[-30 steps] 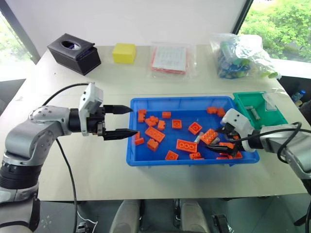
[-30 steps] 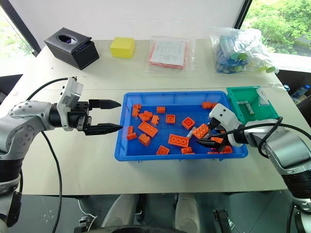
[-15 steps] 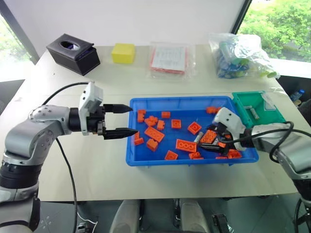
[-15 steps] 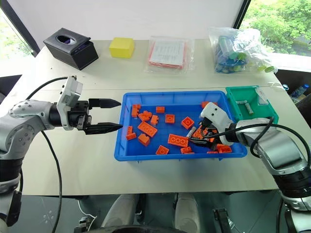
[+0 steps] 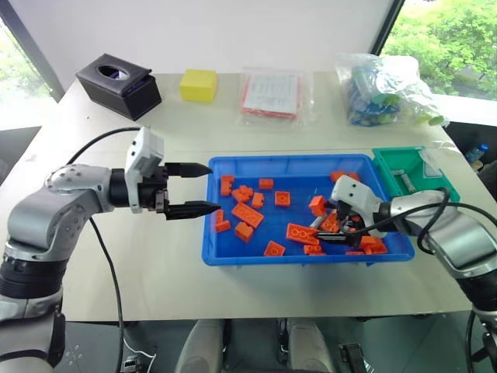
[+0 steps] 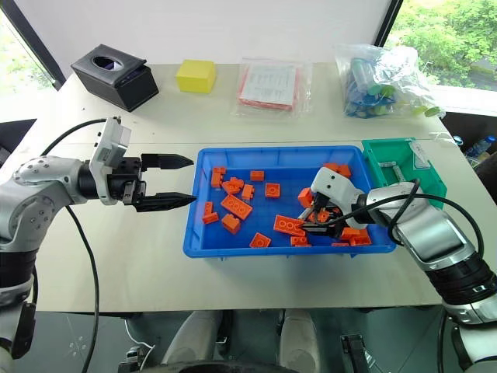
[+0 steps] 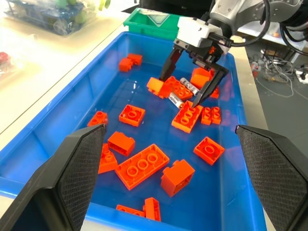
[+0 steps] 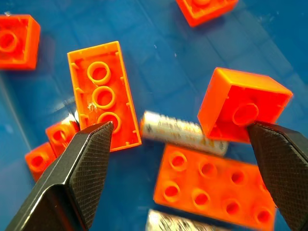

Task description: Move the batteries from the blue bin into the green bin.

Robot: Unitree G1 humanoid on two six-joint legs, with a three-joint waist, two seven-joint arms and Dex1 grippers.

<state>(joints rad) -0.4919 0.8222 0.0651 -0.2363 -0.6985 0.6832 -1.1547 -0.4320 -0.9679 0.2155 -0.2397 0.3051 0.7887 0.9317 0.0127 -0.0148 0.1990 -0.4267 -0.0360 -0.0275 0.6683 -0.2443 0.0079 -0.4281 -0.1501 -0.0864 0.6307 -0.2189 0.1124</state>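
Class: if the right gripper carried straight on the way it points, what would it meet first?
Most likely the battery lying between its open jaws, hemmed in by orange bricks on the blue bin floor.

Bright, even daylight comes from the windows at both upper corners; the pale worktop (image 5: 256, 132) looks washed out there; shadows are soft; the right wrist view is blurred toward its lower edge.

Worktop (image 5: 311, 128), pale. Far edge, left to right: black box (image 5: 118, 85) with oval top opening; yellow block (image 5: 199, 85); clear bag of red-printed sheets (image 5: 269, 95); clear bag of blue-green items (image 5: 384, 89). Orange studded bricks (image 5: 247, 214), scattered loose.
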